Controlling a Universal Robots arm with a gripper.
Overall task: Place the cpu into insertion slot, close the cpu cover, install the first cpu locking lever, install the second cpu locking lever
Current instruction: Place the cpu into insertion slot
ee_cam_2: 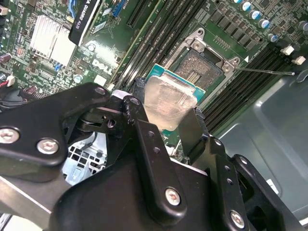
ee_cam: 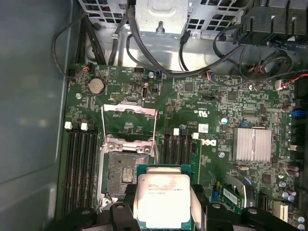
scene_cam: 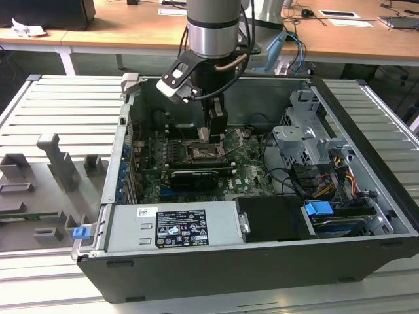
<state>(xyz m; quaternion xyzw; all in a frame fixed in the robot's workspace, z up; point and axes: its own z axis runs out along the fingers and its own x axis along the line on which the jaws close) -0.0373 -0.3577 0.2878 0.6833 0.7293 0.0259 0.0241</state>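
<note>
My gripper (scene_cam: pixel 205 133) is shut on the cpu (ee_cam: pixel 163 199), a small square chip with a silvery face and a green edge, held flat between the two black fingers (ee_cam_2: pixel 139 94). The chip (ee_cam_2: pixel 168 101) hangs just above the motherboard, close beside the insertion slot (ee_cam: pixel 120 173) and partly overlapping one of its edges. The slot (ee_cam_2: pixel 202 67) lies bare, its dark contact grid showing inside a metal rim. Beyond it, the cpu cover (ee_cam: pixel 129 120) is swung open, a thin silver frame over the board. A thin lever wire (ee_cam_2: pixel 264 71) sticks out from the slot's corner.
The open computer case (scene_cam: pixel 366 216) rests on a slatted table. Black memory slots (ee_cam: pixel 79 163) flank the socket. A black graphics card (scene_cam: pixel 193 178), a grey power supply (scene_cam: pixel 173 226), a drive cage (scene_cam: pixel 308 140) and loose cables (ee_cam: pixel 159 57) surround the board.
</note>
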